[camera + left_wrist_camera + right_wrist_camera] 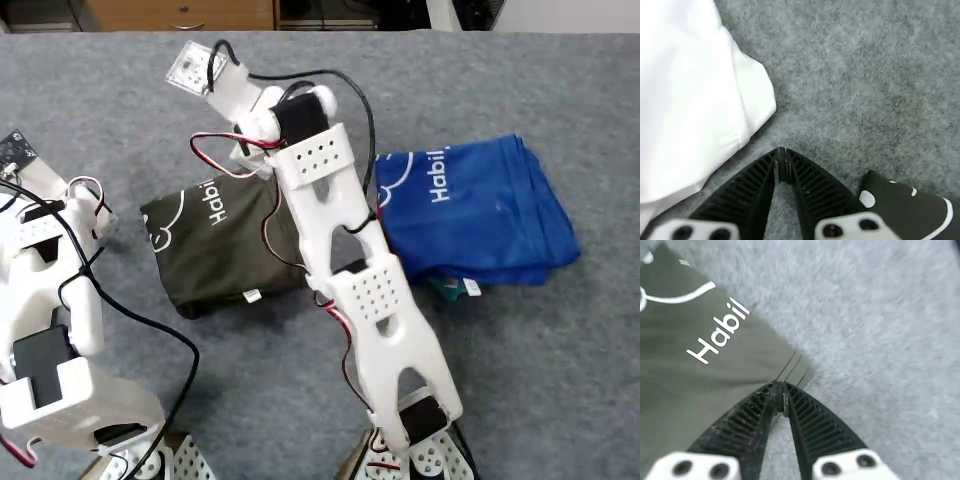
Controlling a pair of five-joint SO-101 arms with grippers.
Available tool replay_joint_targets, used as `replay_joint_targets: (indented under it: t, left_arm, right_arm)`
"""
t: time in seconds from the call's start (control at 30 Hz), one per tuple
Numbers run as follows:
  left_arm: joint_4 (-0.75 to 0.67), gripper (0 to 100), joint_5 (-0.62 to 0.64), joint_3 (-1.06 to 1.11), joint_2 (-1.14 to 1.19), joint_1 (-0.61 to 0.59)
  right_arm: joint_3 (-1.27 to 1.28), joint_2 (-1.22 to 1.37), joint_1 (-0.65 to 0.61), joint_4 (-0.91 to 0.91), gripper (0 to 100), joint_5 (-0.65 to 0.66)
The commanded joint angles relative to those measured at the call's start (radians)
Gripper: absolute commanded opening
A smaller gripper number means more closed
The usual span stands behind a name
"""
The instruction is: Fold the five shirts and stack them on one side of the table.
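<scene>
Dark olive shirt (215, 255) folded on the grey table (500, 380), my right gripper (779, 397) at its edge.

The olive shirt lies near the middle of the table, with white print on its top. Just beside it, on the side away from my left arm, lies a folded blue shirt (480, 210); the two lie a little apart under my right arm. My right gripper is at the far edge of the olive shirt with its fingertips pressed together; I cannot tell if any cloth is caught between them. My left gripper (781, 164) is also closed with nothing in it, over bare table, near a white cloth (690, 100).
</scene>
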Motion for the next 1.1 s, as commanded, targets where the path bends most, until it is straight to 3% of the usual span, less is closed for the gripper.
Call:
replay_joint_targets:
  t: [0.0,0.37,0.57,0.77,0.97,1.07]
  left_arm:
    - [0.008,2,-0.005,-0.046,-0.012,0.000]
    - [0.002,2,-0.005,-0.048,-0.012,0.002]
    - [0.002,2,-0.005,-0.048,-0.012,0.002]
    - [0.002,2,-0.005,-0.048,-0.012,0.003]
    - [0.002,2,-0.005,-0.048,-0.012,0.003]
    - [0.002,2,-0.005,-0.048,-0.012,0.005]
  right_arm:
    - [0.163,-0.242,0.018,0.021,0.5,-0.006]
    - [1.280,-0.944,0.015,0.018,0.5,-0.002]
    - [1.695,-1.224,0.016,0.012,1.6,-0.044]
    - [1.776,-1.270,0.013,-0.100,16.4,-0.422]
    - [1.768,-1.150,-0.042,-0.278,36.7,-1.028]
    - [1.725,-1.038,-0.094,-0.325,43.4,-1.172]
